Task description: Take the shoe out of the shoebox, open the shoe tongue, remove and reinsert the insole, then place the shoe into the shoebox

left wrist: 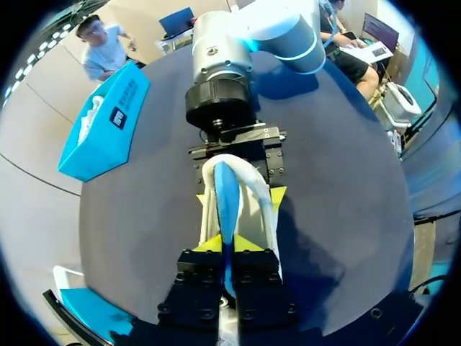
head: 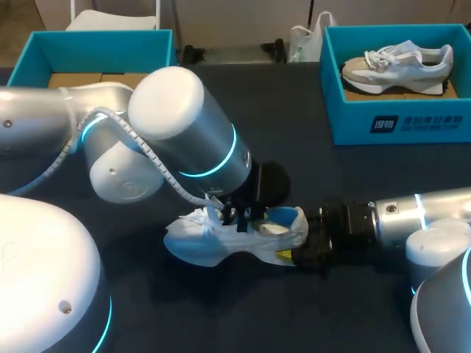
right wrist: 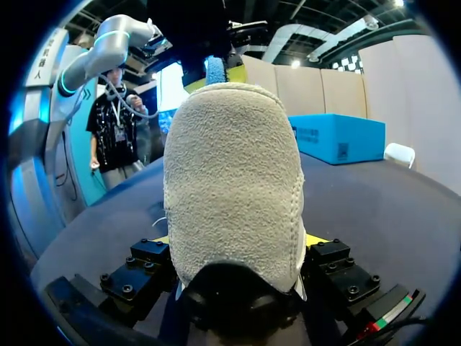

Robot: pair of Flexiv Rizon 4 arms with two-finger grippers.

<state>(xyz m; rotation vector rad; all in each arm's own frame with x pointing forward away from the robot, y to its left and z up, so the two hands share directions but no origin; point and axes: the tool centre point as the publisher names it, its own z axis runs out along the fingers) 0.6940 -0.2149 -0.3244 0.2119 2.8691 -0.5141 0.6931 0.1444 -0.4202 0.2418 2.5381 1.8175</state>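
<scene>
A white shoe with a pale lining (head: pixel 213 239) stands upright on the dark table (head: pixel 294 162), toe to the left. My right gripper (head: pixel 296 248) comes in from the right and is shut on its grey heel (right wrist: pixel 230 180), one finger on each side. From above, my left gripper (left wrist: pixel 229 245) reaches into the shoe's mouth and is shut on the blue insole (left wrist: pixel 226 194), which stands on edge between its yellow tips. In the right wrist view the insole (right wrist: pixel 215 71) shows above the heel.
A teal shoebox (head: pixel 397 123) stands at the back right with a second white and beige shoe (head: pixel 397 62) in it. Another teal box (head: pixel 33 59) stands at the back left. My bulky left arm (head: pixel 176 132) hangs over the middle of the table.
</scene>
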